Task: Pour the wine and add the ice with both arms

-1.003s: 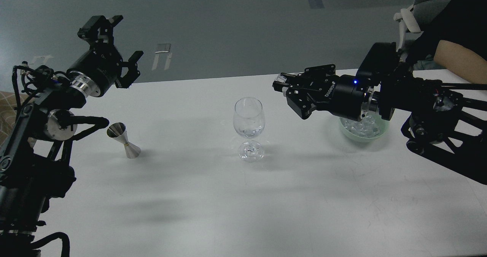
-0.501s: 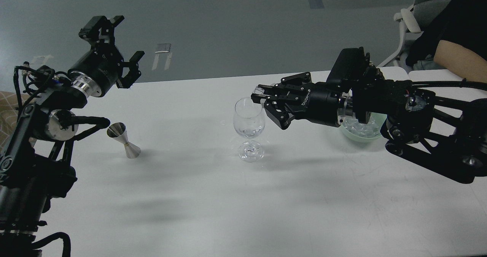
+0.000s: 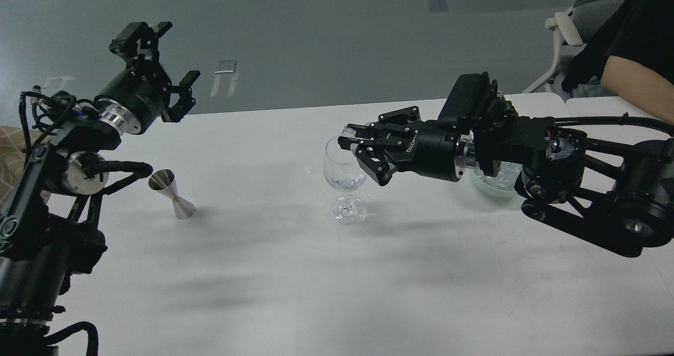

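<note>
Here the white table [image 3: 326, 272] fills most of the view, its far edge running from about 9 o'clock up toward 2 o'clock, with grey floor beyond. The near half, from 5 to 7 o'clock, is bare and gives the widest open room.

Just above centre stands the clear stemmed glass [image 3: 344, 179], upright. The right gripper [image 3: 352, 137] hangs at the glass's rim on its 3 o'clock side, fingers drawn together on a small clear ice cube [image 3: 349, 131] held above the rim; whether the fingers touch the glass cannot be told. At the bottom of the glass's bowl there is a faint glint; what it is cannot be made out.

The right arm [image 3: 526, 150] stretches in from 3 o'clock and covers most of the pale green bowl [image 3: 487, 187], which sits on the table at 3 o'clock from the glass. Only its near rim and a glimpse of heaped ice [image 3: 505, 171] show behind the wrist.

Toward 9 o'clock, a steel jigger [image 3: 171, 194] stands upright, well apart from the glass, with clear table between them. The left gripper [image 3: 168, 66] is raised at 10 o'clock, above the far edge, fingers spread apart and holding nothing. The left arm [image 3: 58, 187] is cut off at the frame's left and bottom edges.

At 2 o'clock a seated person's forearm [image 3: 640, 85] and a chair [image 3: 566, 29] are cropped by the frame.
</note>
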Controlling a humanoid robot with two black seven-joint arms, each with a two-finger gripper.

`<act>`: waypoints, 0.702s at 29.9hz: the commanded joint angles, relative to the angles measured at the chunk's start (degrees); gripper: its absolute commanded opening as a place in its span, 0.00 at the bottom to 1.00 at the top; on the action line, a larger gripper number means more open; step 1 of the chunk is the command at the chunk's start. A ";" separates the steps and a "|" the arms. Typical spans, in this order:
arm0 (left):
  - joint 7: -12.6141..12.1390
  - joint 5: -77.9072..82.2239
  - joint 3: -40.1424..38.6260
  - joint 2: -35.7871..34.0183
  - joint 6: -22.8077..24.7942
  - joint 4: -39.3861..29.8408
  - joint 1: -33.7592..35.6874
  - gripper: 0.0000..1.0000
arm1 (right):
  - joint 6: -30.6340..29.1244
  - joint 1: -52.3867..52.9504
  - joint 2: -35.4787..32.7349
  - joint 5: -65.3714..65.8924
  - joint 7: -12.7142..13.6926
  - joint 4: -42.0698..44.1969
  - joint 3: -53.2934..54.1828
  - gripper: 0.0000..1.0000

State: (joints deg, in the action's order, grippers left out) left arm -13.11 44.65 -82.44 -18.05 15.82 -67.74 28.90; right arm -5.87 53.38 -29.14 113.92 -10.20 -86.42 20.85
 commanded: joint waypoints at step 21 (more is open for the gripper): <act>0.01 -0.09 -0.17 -0.05 0.00 -0.11 -0.07 0.97 | -2.30 1.11 5.15 0.34 -0.09 4.59 -0.02 0.12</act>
State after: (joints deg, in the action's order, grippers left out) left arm -13.11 44.51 -82.59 -18.09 15.83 -67.83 28.91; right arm -7.81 54.52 -24.51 114.24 -10.29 -81.82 20.87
